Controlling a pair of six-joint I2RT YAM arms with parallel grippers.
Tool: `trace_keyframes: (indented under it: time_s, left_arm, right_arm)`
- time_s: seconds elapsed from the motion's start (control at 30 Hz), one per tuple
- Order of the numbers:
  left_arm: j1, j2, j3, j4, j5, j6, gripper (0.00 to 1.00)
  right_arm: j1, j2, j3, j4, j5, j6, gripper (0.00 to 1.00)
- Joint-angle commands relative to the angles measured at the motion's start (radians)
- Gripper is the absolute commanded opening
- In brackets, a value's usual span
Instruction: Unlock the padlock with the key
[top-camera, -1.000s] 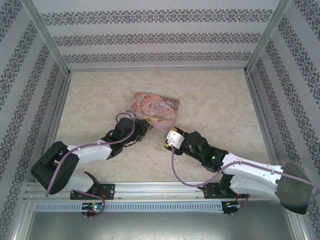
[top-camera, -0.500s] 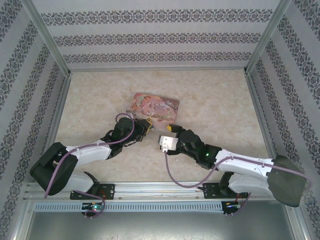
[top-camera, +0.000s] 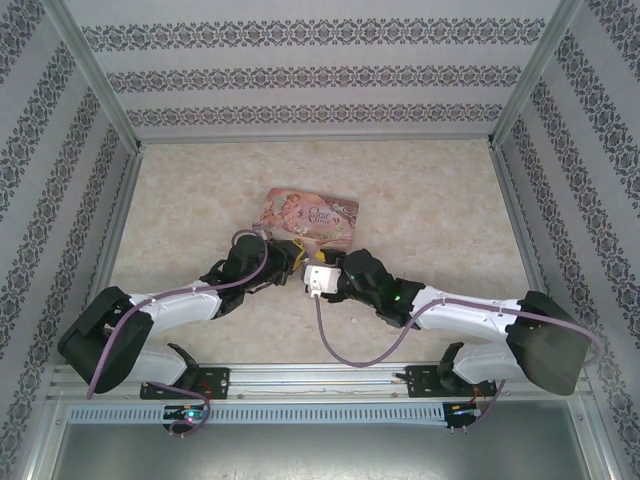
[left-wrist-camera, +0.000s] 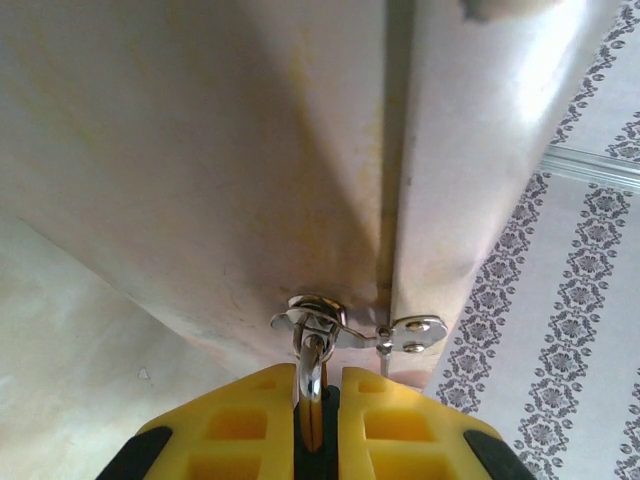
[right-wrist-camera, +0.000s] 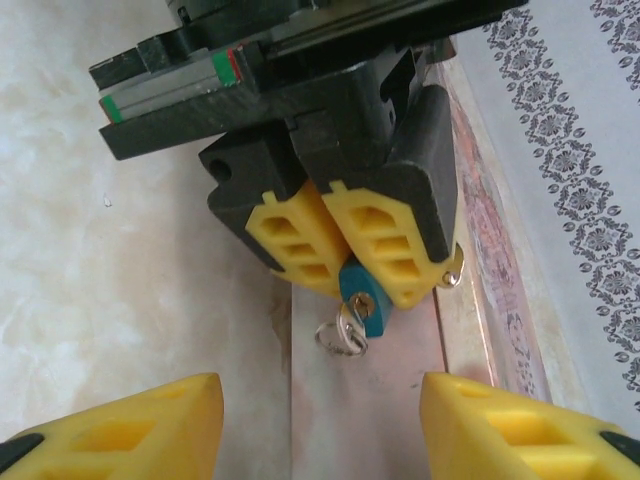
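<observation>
The padlock (right-wrist-camera: 362, 300), small with a teal body, is pinched between the yellow fingers of my left gripper (left-wrist-camera: 318, 400), which is shut on it. Its silver shackle (left-wrist-camera: 312, 362) passes through the metal hasp (left-wrist-camera: 315, 318) on the side of the pink tin (top-camera: 308, 213). The key (right-wrist-camera: 347, 330), on a small wire ring, hangs at the padlock's keyhole end; whether it sits in the keyhole I cannot tell. My right gripper (right-wrist-camera: 320, 425) is open, its yellow fingertips (right-wrist-camera: 150, 420) a short way in front of the padlock with nothing between them.
The tin lies on the beige marbled tabletop (top-camera: 430, 200) mid-table, both arms meeting at its near edge. Patterned walls (top-camera: 300, 75) and metal frame rails (top-camera: 520, 230) enclose the table on three sides.
My right arm has swung left, bringing its gripper close to the left gripper and the padlock. The left gripper has stayed shut on the padlock.
</observation>
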Motion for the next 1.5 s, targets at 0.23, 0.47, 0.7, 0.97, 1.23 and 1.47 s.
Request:
trace_keyframes:
  time_s: [0.23, 0.47, 0.7, 0.97, 1.23, 1.47]
  left_arm:
    - [-0.014, -0.075, 0.068, -0.118, 0.009, -0.008, 0.00]
    - [-0.014, -0.091, 0.061, -0.127, 0.000, -0.004, 0.00]
    - [-0.014, -0.097, 0.055, -0.126, -0.007, -0.009, 0.00]
    - [-0.014, -0.092, 0.063, -0.125, -0.007, -0.010, 0.00]
    - [-0.015, -0.085, 0.066, -0.120, -0.006, -0.011, 0.00]
    - [-0.017, -0.074, 0.068, -0.110, -0.004, -0.018, 0.00]
  right_arm:
    - [-0.016, 0.037, 0.035, 0.056, -0.014, 0.004, 0.44]
    - [-0.015, 0.055, 0.055, 0.062, -0.014, 0.005, 0.38]
    - [-0.017, 0.074, 0.068, 0.085, -0.003, -0.002, 0.34]
    - [-0.017, 0.096, 0.071, 0.102, 0.005, -0.002, 0.26]
    - [-0.019, 0.115, 0.079, 0.114, 0.002, 0.000, 0.21]
    - [-0.019, 0.124, 0.082, 0.123, 0.000, 0.018, 0.16]
